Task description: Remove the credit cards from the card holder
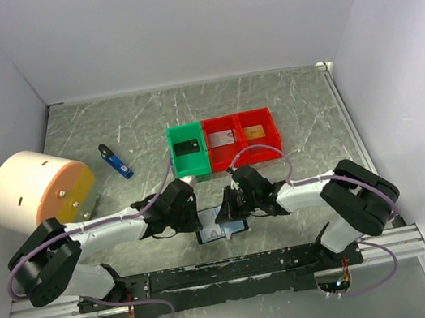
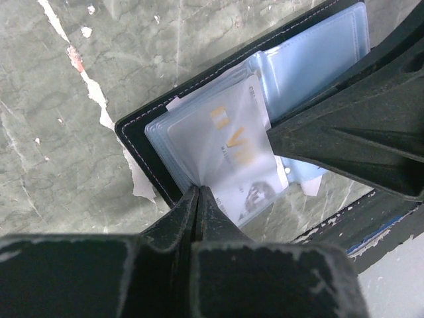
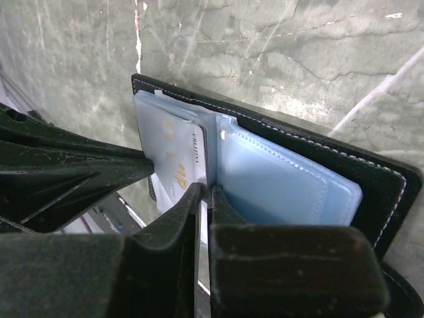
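The card holder (image 1: 223,229) lies open near the surface's (image 1: 285,105) near edge, its floppy clear sleeve (image 2: 173,142) pinched in the left gripper's (image 2: 197,193) closed jaws, the right gripper's (image 3: 204,193) jaws closed on the light, stiff, slick credit card's (image 3: 179,159) exposed edge.

card holder (image 1: 212,234) partly hidden from above, credit card (image 2: 232,165) lettering blurred

Plain white walls (image 1: 171,18) around grey-green marbled tabletop (image 1: 300,94)
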